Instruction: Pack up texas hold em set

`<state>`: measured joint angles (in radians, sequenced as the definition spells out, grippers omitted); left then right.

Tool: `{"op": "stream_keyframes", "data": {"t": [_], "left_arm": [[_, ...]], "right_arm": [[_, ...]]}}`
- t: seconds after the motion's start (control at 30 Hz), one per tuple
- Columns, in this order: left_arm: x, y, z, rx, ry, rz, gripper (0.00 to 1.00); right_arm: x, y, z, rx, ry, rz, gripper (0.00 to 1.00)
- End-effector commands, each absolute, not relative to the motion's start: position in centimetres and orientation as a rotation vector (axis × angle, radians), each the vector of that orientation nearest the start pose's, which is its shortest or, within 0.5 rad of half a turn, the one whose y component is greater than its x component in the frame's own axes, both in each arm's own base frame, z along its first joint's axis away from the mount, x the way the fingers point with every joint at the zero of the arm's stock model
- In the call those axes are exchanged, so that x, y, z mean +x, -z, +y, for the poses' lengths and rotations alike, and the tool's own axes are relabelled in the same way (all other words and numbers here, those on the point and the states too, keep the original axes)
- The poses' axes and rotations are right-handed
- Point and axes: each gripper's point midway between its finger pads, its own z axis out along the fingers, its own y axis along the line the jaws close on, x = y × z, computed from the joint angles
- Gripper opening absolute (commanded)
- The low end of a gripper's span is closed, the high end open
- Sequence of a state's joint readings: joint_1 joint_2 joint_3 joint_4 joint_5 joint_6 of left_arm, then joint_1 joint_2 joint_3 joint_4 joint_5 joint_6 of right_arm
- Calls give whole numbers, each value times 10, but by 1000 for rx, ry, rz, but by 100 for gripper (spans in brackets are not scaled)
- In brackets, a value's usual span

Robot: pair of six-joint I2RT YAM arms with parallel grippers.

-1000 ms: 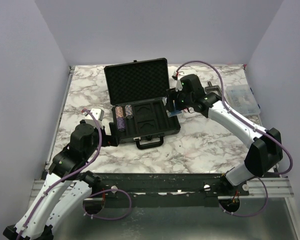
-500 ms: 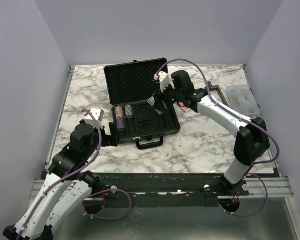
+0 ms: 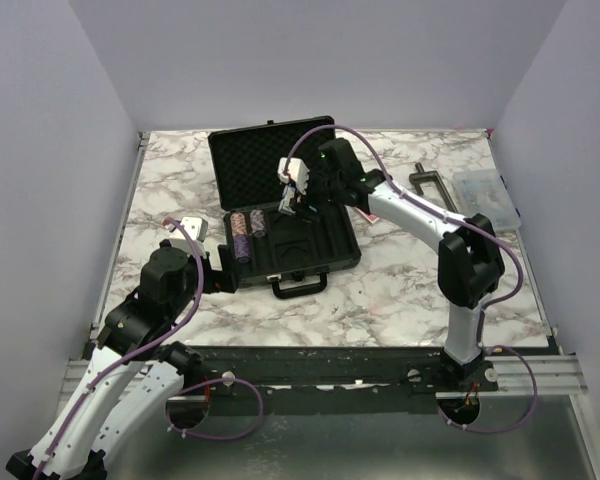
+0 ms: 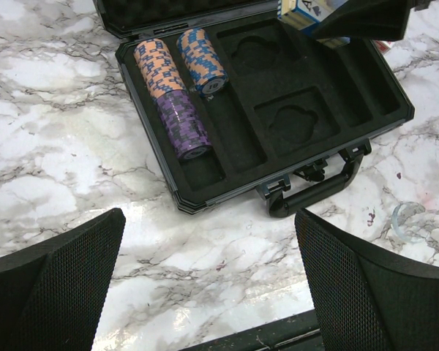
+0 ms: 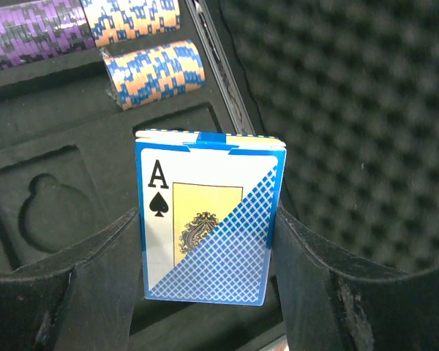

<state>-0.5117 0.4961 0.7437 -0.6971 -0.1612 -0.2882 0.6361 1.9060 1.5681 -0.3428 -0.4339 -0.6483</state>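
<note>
– Since the left pincer (image 4: 208, 219) hangs spread and empty over the bench (image 4: 44, 168) just in front of the case (image 4: 351, 95), is it only parked there?
– Looks that way. It's wide apart, touching nothing and clear of the handle (image 4: 314, 191). That leaves the right arm's path free.
– And the chip stacks (image 4: 177, 88)?
– On their sides in the left-hand slots of the tray. That part's done, I'd say.
– And the middle recesses (image 4: 293, 121)?
– Empty and deck-shaped. Hence the right pincer (image 5: 205, 219) over the tray near the lid, pinching the blue deck (image 5: 205, 241) by its side edges, upright, ace facing the camera.
– Side grip so it can drop in?
– My guess. It'd need laying flat first, and it could snag the foam edge.
– Far right?
– T-shaped tool (image 3: 427, 182) and clear box (image 3: 485, 195), well apart from the case. Not part of the set.
</note>
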Motion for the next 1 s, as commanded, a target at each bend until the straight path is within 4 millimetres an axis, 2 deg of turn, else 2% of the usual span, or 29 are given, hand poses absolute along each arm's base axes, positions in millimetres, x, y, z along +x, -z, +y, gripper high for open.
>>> {"op": "stream_keyframes", "data": {"t": [0.0, 0.13, 0.53, 0.8, 0.97], "left_arm": [[199, -209, -91, 134, 326, 2027, 98], [200, -209, -90, 129, 319, 2027, 98], [201, -209, -88, 125, 310, 2029, 98], [201, -208, -89, 126, 309, 2033, 98], [201, -209, -87, 121, 306, 2027, 98]], "right_arm": [[394, -162, 382, -1686, -504, 1400, 35], [396, -146, 391, -1775, -487, 1379, 34], [409, -110, 389, -1881, -393, 1380, 33], [426, -103, 394, -1911, -299, 1359, 32], [423, -85, 387, -1977, -264, 1398, 32]]}}
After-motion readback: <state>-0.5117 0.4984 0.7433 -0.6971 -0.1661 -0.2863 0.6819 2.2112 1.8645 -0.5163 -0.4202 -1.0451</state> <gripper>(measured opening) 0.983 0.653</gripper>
